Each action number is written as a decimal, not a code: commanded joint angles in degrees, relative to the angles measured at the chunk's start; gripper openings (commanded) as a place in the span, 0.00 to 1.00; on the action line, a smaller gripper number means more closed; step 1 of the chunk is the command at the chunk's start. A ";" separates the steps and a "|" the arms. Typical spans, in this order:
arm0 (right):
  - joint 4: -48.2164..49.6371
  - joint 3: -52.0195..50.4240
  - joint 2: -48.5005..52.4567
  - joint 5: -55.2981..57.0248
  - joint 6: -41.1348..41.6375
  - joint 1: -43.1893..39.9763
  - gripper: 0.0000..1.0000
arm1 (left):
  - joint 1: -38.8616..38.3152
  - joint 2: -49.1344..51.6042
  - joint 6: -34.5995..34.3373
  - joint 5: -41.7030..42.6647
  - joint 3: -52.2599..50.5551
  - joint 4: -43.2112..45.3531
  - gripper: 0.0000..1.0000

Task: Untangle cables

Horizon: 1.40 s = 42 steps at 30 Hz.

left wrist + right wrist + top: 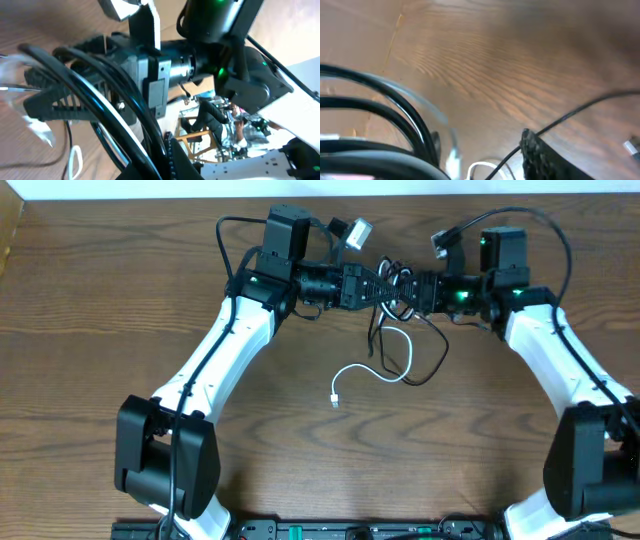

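Observation:
The black cable (pixel 443 352) hangs in loops from a bunched tangle (pixel 395 280) held above the table between both grippers. The white cable (pixel 365 368) trails from the tangle onto the wood and ends in a small plug (pixel 335 402). My left gripper (pixel 378 286) is shut on black cable strands (pixel 115 115), with its fingertips mostly hidden behind them. My right gripper (pixel 408 286) faces it at the tangle with fingers spread (pixel 485 150). The white cable (pixel 480 167) and a thin black strand (pixel 580 107) pass between its fingers. The white cable also shows in the left wrist view (pixel 75 160).
The wooden table's far edge (pixel 150 202) runs just behind both arms. Thick black arm wires (pixel 225 235) (pixel 555 230) arc over the left wrist and right wrist. Two small silver cameras (pixel 355 232) (pixel 440 240) stick up near the wrists.

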 commanded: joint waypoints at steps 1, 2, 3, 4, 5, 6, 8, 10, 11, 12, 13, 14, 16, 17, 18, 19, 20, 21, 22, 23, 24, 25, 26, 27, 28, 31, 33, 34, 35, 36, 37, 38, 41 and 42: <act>-0.35 0.42 0.79 6.60 2.95 0.04 0.28 | 0.09 -1.40 1.42 -0.11 0.63 0.11 0.07; -0.57 0.42 0.79 6.86 2.95 0.04 0.21 | 0.11 -1.40 1.40 -2.10 0.63 -0.09 0.08; -1.07 0.42 0.79 8.02 2.97 0.04 0.14 | 0.11 -1.40 1.42 -3.28 0.63 -0.13 0.07; -3.48 0.42 0.79 12.59 4.63 -0.02 0.02 | 0.11 -1.40 1.40 -5.95 0.63 -0.39 0.08; -5.64 0.42 0.79 16.63 5.95 0.00 0.01 | 0.11 -1.40 1.40 -7.89 0.63 -1.14 0.07; -6.95 0.42 0.79 19.10 6.10 0.00 0.01 | 0.11 -1.40 1.42 -9.92 0.63 -2.21 0.07; -12.87 0.42 0.79 31.12 8.94 0.00 0.01 | 0.11 -1.40 1.38 -20.11 0.63 -8.72 0.07; -16.50 0.42 0.79 37.66 8.94 0.00 0.01 | 0.11 -1.40 1.38 -24.94 0.63 -12.07 0.08; -17.40 0.42 0.79 39.47 8.94 0.00 0.01 | 0.11 -1.40 1.36 -27.56 0.63 -13.57 0.07; -18.12 0.42 0.79 40.85 8.94 0.00 0.01 | 0.11 -1.40 1.38 -29.55 0.63 -14.80 0.08; -18.14 0.42 0.79 40.81 8.94 0.00 0.02 | 0.09 -1.40 1.36 -31.71 0.63 -16.15 0.07; -17.97 0.42 0.79 40.37 8.92 0.00 0.02 | 0.09 -1.40 1.38 -32.83 0.63 -16.98 0.07; -16.79 0.42 0.79 35.23 7.32 0.07 0.02 | 0.09 -1.38 1.40 -33.31 0.63 -18.25 0.08; -16.00 0.42 0.79 31.71 6.05 0.07 0.02 | 0.04 -1.38 1.42 -33.33 0.63 -18.67 0.07; -15.52 0.42 0.76 28.76 6.03 0.04 0.01 | 0.04 -1.31 1.42 -33.48 0.61 -19.06 0.08; -15.23 0.44 0.76 26.32 5.09 -0.04 0.01 | 0.04 -1.25 1.68 -33.48 0.55 -19.08 0.07; -14.29 0.46 0.61 19.65 1.18 -0.07 0.06 | 0.04 -1.07 2.12 -33.51 0.52 -19.39 0.07; -13.60 0.50 0.35 12.94 -2.60 -0.07 0.11 | 0.04 -0.70 2.29 -33.48 0.52 -19.50 0.07; -13.62 0.57 -0.04 8.33 -4.44 -0.17 0.11 | 0.04 -0.24 2.27 -33.46 0.52 -19.47 0.07; -13.79 0.57 -0.55 6.75 -4.44 -0.33 0.10 | 0.04 -0.02 2.27 -33.46 0.52 -19.47 0.07; -13.81 0.57 -1.05 5.20 -4.44 -0.39 0.09 | 0.04 0.17 2.34 -33.46 0.52 -19.50 0.10; -13.53 0.57 -1.44 2.49 -4.44 -0.44 0.07 | 0.04 0.20 3.69 -33.44 0.52 -19.50 0.15; -13.05 0.57 -1.64 -0.15 -4.44 -0.72 0.06 | 0.04 0.20 4.76 -33.44 0.52 -19.50 0.17; -12.55 0.57 -1.68 -4.94 -4.17 -1.57 0.04 | 0.04 0.20 6.60 -33.46 0.52 -19.54 0.27; -12.50 0.57 -1.68 -8.72 -3.17 -2.71 0.04 | 0.11 0.20 7.50 -33.48 0.52 -19.47 0.34; -12.59 0.57 -1.68 -15.50 -3.10 -4.61 0.09 | 1.38 0.20 7.48 -33.46 0.52 -19.17 0.63; -12.55 0.57 -1.68 -16.85 -2.97 -4.68 0.09 | 1.97 0.20 7.45 -33.27 0.52 -18.99 0.66; -12.52 0.55 -1.66 -16.81 -2.60 -4.68 0.08 | 2.27 0.20 7.48 -31.08 0.52 -18.49 0.66; -12.50 0.55 -1.60 -16.79 -2.58 -4.68 0.08 | 2.38 0.20 8.15 -27.71 0.52 -17.53 0.66; -12.50 0.55 -1.44 -16.79 -2.58 -4.68 0.08 | 2.43 0.20 9.99 -23.43 0.52 -16.31 0.66; -12.44 0.55 -1.22 -16.76 -2.58 -4.68 0.08 | 2.47 0.20 12.46 -16.55 0.52 -14.12 0.66; -12.20 0.55 -0.92 -16.70 -2.27 -4.68 0.08 | 2.47 0.20 13.46 -10.69 0.52 -11.78 0.65; -11.63 0.55 -0.48 -16.57 -1.97 -4.68 0.07 | 2.54 0.20 13.44 -7.28 0.52 -9.25 0.65; -11.26 0.57 -0.48 -16.52 -1.75 -4.68 0.07 | 2.58 0.20 13.44 -7.28 0.52 -9.22 0.65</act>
